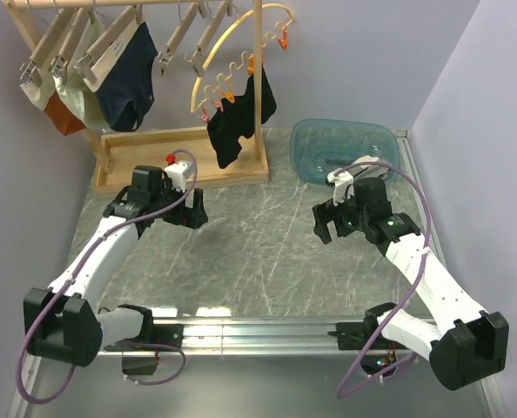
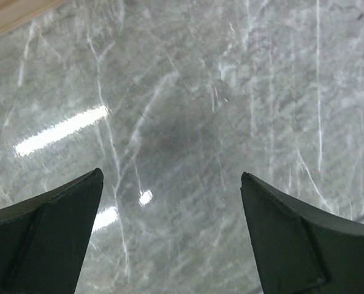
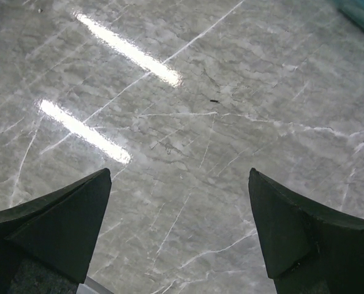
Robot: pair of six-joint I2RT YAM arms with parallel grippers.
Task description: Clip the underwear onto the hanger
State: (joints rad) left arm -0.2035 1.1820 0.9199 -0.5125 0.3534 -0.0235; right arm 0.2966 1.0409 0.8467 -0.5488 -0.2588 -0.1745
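Far-left edge: your navy underwear [image 1: 126, 80] hangs from a wood bar hanger [image 1: 110, 42], above the rack's wooden tray [image 1: 145, 161] | left gripper [image 1: 191, 212] near the tray, fingers spread over the marble tabletop [image 1: 258, 252] | right gripper [image 1: 325, 222] fingers spread, well apart from the left | far-right corner: blue tub [image 1: 345, 144], right arm's cable overlapping its near rim.
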